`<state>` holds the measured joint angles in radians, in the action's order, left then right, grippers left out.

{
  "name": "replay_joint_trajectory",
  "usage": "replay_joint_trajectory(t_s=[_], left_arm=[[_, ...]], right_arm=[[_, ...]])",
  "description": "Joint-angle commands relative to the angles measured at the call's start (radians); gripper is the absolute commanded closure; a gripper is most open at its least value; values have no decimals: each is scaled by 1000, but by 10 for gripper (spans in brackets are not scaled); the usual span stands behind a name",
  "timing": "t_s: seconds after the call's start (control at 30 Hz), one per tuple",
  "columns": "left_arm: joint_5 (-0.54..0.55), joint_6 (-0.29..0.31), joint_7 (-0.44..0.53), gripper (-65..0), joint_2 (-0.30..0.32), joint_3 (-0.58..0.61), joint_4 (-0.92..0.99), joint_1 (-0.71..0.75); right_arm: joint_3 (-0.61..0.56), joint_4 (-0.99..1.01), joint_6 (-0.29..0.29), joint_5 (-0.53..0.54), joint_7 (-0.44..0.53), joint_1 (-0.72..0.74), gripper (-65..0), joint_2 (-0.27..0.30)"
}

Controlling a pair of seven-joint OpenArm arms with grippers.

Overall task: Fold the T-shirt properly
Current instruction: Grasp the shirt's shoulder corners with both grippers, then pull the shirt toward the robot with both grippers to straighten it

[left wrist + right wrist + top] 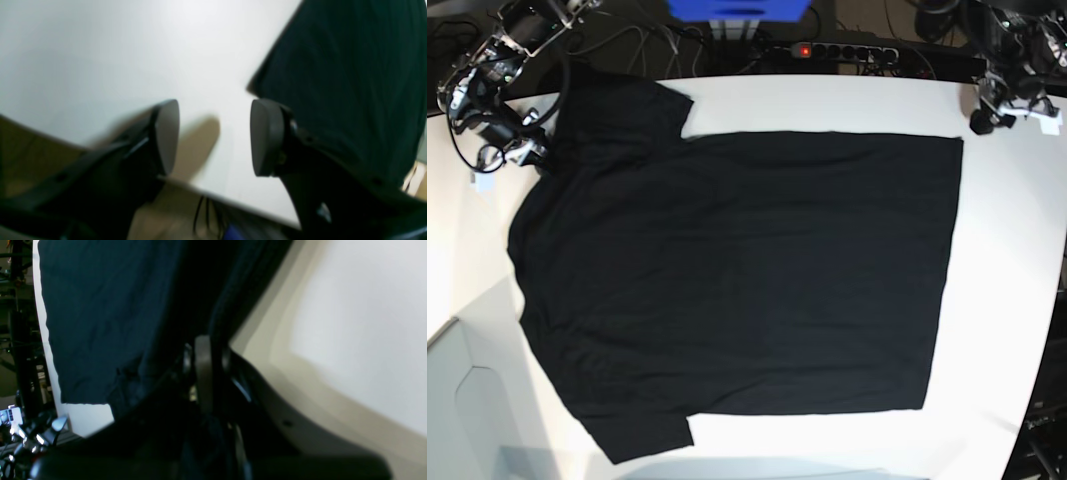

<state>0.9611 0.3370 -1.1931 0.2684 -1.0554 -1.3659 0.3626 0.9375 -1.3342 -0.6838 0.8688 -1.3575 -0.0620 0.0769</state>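
**A:** Start with your left wrist view — what do you have?

**B:** Your left gripper [215, 136] has its jaws parted with only bare white table [116, 60] between the pads; nothing is held. The T-shirt [350, 83] lies to the right of it, its corner just above the right-hand pad [263, 136].

**A:** And your right wrist view?

**B:** Your right gripper [203, 373] is pinched closed, and dark fabric of the T-shirt [100, 323] bunches around the jaws — it looks clamped on the cloth. The rest spreads out flat to the left.

**A:** Base view?

**B:** The T-shirt [737, 280] lies spread across the table [1012, 300], plain black side up, sleeves toward the left of the picture. Your right gripper [527, 150] sits at the shirt's upper-left edge, beside the far sleeve. Your left gripper [984, 120] is at the upper right, just off the shirt's corner.
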Motion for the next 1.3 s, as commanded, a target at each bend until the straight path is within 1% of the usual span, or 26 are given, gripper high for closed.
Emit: replay_joint_trajectory(t_s=[0.0,0.07,0.27,0.37,0.47,0.6,0.67,0.7,0.73,0.77,0.83,0.9,0.93,0.97,1.07,1.17,1.27], left_arm=[[-8,1,-8,-330,15,-3,4,-14],[-17,1,-8,-330,12,5,29,-37],[-20,-8,3,-330,7,94,47,-55],[-18,-8,3,-330,-19,134,36,-55],[-20,-8,3,-330,-42,140,38,-55],[-20,-8,3,-330,-48,140,42,-55],[-20,-8,3,-321,-48,140,42,-55],[-20,-8,3,-296,-45,140,42,-55],[-20,-6,3,-252,-44,140,44,-55],[-20,-5,3,-184,-41,140,44,-55],[-20,-5,3,-11,-37,142,44,-55],[-20,-3,3,0,-37,142,35,-55],[-20,-2,-4,-20,-37,142,32,-53],[-20,0,-6,-4,-36,142,18,-53],[-20,1,-8,-2,-36,142,-59,-43],[-20,1,-6,-2,-36,142,-145,-7],[-20,1,-4,-2,-36,142,-203,13]], right_arm=[[-1,0,-14,-76,-39,-9,0,4],[-1,0,-14,-76,-39,-9,0,4],[-1,0,-14,-76,-39,-9,0,4],[-1,0,-14,-76,-39,-9,0,4],[-1,0,-14,-76,-39,-9,0,4],[-1,0,-14,-76,-39,-9,0,4],[-1,0,-14,-76,-39,-9,0,4],[-1,0,-14,-76,-39,-9,0,4],[-1,0,-14,-76,-39,-9,0,4],[-1,0,-14,-76,-39,-9,0,4],[-1,0,-14,-76,-39,-9,0,4],[-1,-1,-14,-76,-39,-9,0,5],[-1,-1,-14,-76,-39,-9,0,7],[2,-3,-14,-76,-39,-11,0,8],[7,-6,-14,-72,-39,-31,0,10],[8,-6,-14,-70,-39,-54,0,37],[13,-8,-14,-70,-39,-75,0,44]])
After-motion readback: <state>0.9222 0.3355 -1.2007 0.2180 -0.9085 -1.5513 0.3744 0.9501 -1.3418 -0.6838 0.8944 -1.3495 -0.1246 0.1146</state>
